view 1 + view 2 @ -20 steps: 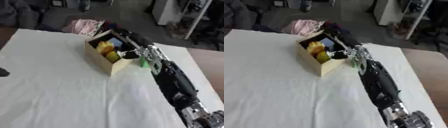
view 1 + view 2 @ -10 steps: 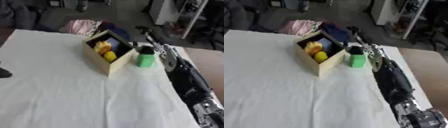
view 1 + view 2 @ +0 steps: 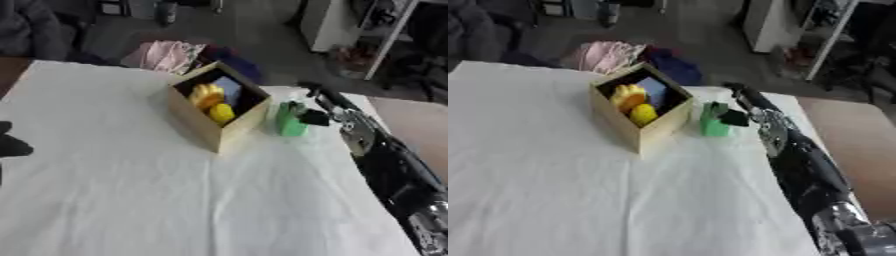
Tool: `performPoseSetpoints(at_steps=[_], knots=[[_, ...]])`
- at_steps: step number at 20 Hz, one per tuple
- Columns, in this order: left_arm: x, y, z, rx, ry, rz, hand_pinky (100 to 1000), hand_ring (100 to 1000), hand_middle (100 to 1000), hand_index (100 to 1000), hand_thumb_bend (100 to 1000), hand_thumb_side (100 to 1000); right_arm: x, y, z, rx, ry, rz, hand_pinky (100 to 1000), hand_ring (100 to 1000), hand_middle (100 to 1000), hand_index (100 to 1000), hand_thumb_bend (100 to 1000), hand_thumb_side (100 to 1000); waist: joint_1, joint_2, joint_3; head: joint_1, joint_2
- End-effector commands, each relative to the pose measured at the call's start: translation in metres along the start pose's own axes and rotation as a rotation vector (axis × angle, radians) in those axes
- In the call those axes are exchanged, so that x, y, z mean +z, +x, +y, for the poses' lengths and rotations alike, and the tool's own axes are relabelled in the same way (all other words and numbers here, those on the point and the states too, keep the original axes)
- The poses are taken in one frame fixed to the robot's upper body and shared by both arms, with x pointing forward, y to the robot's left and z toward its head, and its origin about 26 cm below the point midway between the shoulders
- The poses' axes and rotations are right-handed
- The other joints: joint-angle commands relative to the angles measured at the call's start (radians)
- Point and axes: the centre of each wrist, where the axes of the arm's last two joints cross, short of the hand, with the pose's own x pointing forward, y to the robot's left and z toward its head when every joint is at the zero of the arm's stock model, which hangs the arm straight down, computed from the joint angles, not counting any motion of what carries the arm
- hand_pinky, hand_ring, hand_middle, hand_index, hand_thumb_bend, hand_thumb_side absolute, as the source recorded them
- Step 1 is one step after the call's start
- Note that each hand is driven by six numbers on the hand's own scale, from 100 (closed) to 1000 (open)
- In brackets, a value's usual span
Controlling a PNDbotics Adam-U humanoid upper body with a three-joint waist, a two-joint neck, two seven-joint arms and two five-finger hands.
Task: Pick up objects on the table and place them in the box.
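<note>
Right hand (image 3: pixel 317 116) at the green object (image 3: pixel 290 120), thumb against its side, fingers stretched past on the far side; open, not yet closed round it. Green object upright on the tabletop (image 3: pixel 105 190), just beside the open box (image 3: pixel 217 111), which already holds yellow and blue items. Pick-up step in hand. Next: secure the grasp, lift clear of the box wall, carry left, release inside. Left hand (image 3: pixel 10 145) dark at the left edge, idle.

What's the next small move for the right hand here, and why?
Probably close the right hand round the green object and lift it. The green object stands on the white table just right of the box, outside it, and the hand sits against its right side. The box already holds yellow items.
</note>
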Motion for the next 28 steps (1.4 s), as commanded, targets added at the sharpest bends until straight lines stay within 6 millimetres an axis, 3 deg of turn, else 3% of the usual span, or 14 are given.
performPoseSetpoints(at_steps=[1,6,11,16,20,21,23,24,26,28], knots=[[-0.001,0.005,0.005,-0.024,-0.003,-0.013,761,675,608,829,100,556,0.003,-0.008,-0.015,0.028,0.049,0.002,880,896,947,1000,100,768,-0.002,-0.029,0.000,0.001,-0.003],[-0.002,0.005,0.004,-0.022,-0.005,-0.013,762,675,608,829,100,557,0.000,-0.004,-0.007,0.015,0.139,-0.020,871,889,932,1000,100,871,-0.002,-0.025,0.003,0.003,-0.006],[-0.001,0.005,0.004,-0.021,-0.001,-0.011,763,675,607,829,100,559,-0.002,0.002,-0.008,-0.064,0.121,-0.046,844,861,904,991,100,992,-0.003,-0.024,0.003,0.005,-0.005],[-0.001,0.004,0.004,-0.020,-0.002,-0.008,764,676,608,829,100,558,-0.005,0.010,-0.015,-0.080,0.159,-0.109,857,877,919,997,100,1000,-0.002,-0.025,0.000,0.006,-0.006],[-0.001,0.004,0.004,-0.022,-0.001,-0.007,764,670,608,829,100,558,-0.006,0.017,-0.022,0.004,0.207,-0.147,876,901,946,1000,100,997,-0.001,-0.025,0.000,0.005,-0.007],[-0.001,0.004,0.004,-0.021,-0.001,-0.008,765,668,608,829,100,558,-0.006,0.019,-0.024,0.034,0.215,-0.156,881,906,952,1000,100,984,-0.001,-0.026,0.000,0.005,-0.008],[-0.001,0.005,0.005,-0.022,-0.001,-0.008,765,666,608,829,100,557,-0.007,0.022,-0.028,0.103,0.223,-0.174,889,913,959,1000,100,866,-0.001,-0.026,-0.001,0.006,-0.009],[-0.001,0.004,0.005,-0.022,0.000,-0.007,766,665,608,829,100,557,-0.007,0.023,-0.030,0.140,0.225,-0.181,893,914,960,1000,100,760,-0.001,-0.026,-0.001,0.006,-0.009],[-0.001,0.004,0.005,-0.023,0.000,-0.007,766,665,609,829,100,557,-0.007,0.025,-0.031,0.210,0.237,-0.191,895,914,955,1000,100,661,-0.001,-0.025,-0.001,0.006,-0.009],[-0.001,0.004,0.005,-0.023,0.001,-0.007,766,664,609,829,100,557,-0.007,0.025,-0.030,0.254,0.251,-0.192,887,902,942,1000,100,504,-0.001,-0.025,-0.001,0.006,-0.009]])
